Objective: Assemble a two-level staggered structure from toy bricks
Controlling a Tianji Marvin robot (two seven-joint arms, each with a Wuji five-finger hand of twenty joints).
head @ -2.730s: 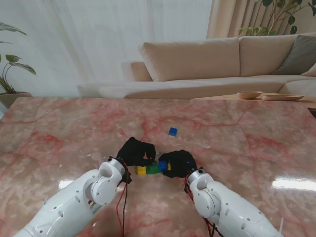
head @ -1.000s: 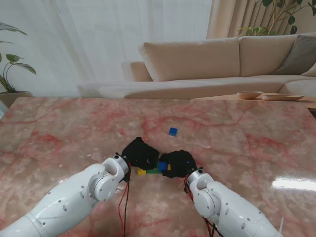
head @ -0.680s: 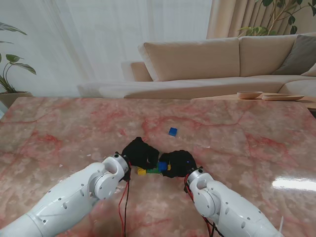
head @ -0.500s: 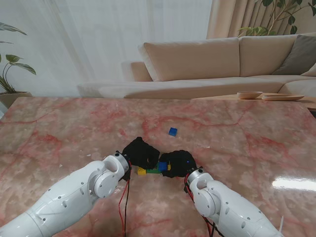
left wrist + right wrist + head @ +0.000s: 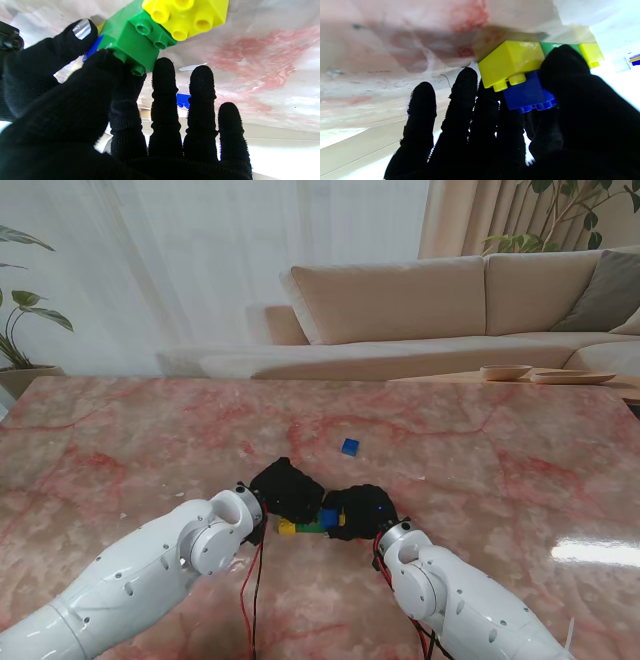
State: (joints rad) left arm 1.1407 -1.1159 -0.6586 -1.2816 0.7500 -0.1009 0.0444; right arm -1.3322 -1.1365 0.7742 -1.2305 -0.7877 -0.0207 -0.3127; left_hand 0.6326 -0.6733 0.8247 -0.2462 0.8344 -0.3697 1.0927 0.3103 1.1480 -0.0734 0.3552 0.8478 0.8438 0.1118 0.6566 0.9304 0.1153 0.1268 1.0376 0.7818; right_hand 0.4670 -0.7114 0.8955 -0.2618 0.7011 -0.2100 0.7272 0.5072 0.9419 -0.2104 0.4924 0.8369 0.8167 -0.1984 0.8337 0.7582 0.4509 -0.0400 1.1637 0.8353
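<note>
Brick row sits on the table (image 5: 480, 440) near me, between the two hands: yellow brick (image 5: 287, 527) at the left end, green base brick (image 5: 309, 526) in the middle, a second yellow (image 5: 511, 62) at the right end. Left hand (image 5: 285, 489) grasps an upper green brick (image 5: 133, 48) between thumb and index, over the base green and next to the left yellow; the other three fingers (image 5: 163, 100) are straight and touch nothing. Right hand (image 5: 362, 511) grasps a blue brick (image 5: 526, 93) with thumb against its side, the brick sitting on the studs of the right yellow; whether it is fully seated cannot be told. A spare blue brick (image 5: 350, 446) lies farther from me, well apart from the row. Risks, as judgement: base bricks only butt together on smooth marble, so a sideways push from either hand would slide them apart and lose the stagger. The upper green looks tilted; pressing it down off the studs would jam it or tip the left yellow. Both hands crowd the same spot, so thumbs may collide. Letting go before the studs lock would lift a brick off with the glove.
</note>
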